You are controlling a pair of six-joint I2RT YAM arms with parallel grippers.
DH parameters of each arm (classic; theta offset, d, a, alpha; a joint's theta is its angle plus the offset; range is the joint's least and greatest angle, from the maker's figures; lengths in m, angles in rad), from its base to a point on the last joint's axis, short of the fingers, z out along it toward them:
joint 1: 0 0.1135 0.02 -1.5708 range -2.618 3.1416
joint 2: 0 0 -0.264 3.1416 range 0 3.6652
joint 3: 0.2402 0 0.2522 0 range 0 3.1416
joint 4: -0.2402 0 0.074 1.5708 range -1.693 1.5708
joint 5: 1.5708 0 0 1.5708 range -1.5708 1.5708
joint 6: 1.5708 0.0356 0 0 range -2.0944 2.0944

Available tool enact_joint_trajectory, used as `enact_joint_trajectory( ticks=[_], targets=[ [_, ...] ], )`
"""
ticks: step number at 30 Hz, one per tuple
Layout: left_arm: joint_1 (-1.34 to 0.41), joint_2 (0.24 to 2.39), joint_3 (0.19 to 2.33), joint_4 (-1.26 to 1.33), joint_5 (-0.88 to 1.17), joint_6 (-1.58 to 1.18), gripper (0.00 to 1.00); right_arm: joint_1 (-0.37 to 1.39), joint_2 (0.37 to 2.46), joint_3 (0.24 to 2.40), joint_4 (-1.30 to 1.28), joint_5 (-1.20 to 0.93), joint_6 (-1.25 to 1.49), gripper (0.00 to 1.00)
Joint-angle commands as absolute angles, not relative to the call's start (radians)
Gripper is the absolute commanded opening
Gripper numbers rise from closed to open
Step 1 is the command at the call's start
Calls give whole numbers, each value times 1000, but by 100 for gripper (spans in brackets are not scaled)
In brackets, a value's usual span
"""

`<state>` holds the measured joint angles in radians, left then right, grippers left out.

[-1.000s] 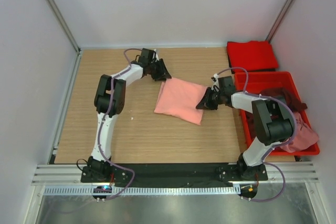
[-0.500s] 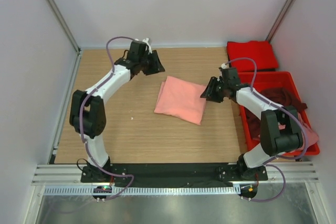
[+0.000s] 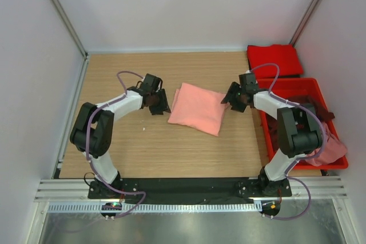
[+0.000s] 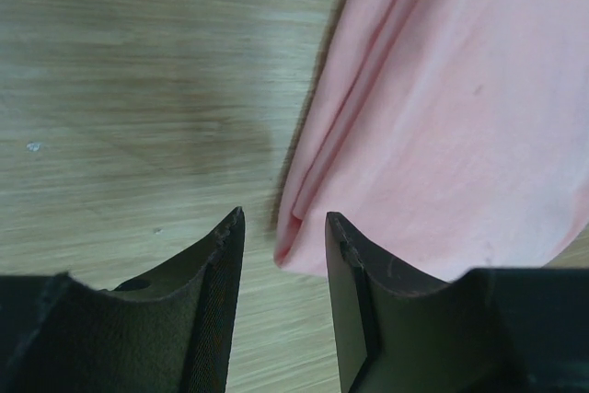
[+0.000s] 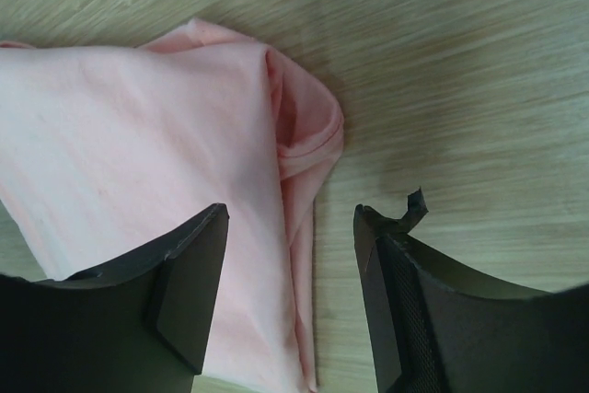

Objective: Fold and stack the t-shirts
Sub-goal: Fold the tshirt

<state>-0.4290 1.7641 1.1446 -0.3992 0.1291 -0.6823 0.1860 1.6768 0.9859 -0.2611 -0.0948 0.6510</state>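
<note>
Left wrist: salmon-pink t-shirt corner just beyond parted left pincer.

Folded salmon-pink t-shirt on wooden table

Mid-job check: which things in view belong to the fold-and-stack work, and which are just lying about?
Belongs to the job:
salmon-pink t-shirt, folded, centre
bright red t-shirt, folded, far right corner
dark maroon t-shirt, in the red bin
dusty pink t-shirt, draped over the red bin's near right corner

Just lying about:
red bin itself
small white speck
</note>
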Motion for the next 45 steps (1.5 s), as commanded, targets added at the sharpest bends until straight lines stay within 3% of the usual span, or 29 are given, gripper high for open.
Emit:
enact_joint_trajectory(
  ticks=[1, 5, 10, 16, 20, 22, 25, 26, 28, 35, 45],
  targets=[
    [-426, 1761, 1109, -376, 91, -712, 42, 184, 1697, 1008, -157, -74, 681, 64],
    [-426, 1764, 1072, -374, 75, -722, 41, 184, 1733, 1000, -72, -107, 678, 62],
    [-428, 1750, 1048, -371, 63, -726, 41, 186, 1782, 991, -6, -150, 667, 53],
    [-428, 1746, 1034, -420, 6, -749, 41, 173, 1810, 963, 103, -230, 623, 33],
    [-428, 1720, 1043, -463, 8, -756, 41, 163, 1824, 957, 166, -336, 571, 11],
    [-428, 1695, 1048, -482, 6, -758, 43, 156, 1824, 966, 137, -366, 560, 9],
    [-426, 1658, 1057, -502, -31, -753, 46, 143, 1816, 1002, 54, -382, 543, 25],
    [-428, 1658, 1060, -503, -22, -750, 47, 140, 1804, 1003, 48, -382, 538, 38],
    [-426, 1666, 1078, -505, -6, -732, 49, 138, 1793, 1018, 6, -362, 529, 51],
    [-402, 1822, 1270, -525, 100, -620, 54, 137, 1778, 1100, -190, -243, 497, 65],
    [-365, 2046, 1567, -545, 198, -526, 56, 135, 1897, 1169, -170, -320, 480, 70]
  ],
)
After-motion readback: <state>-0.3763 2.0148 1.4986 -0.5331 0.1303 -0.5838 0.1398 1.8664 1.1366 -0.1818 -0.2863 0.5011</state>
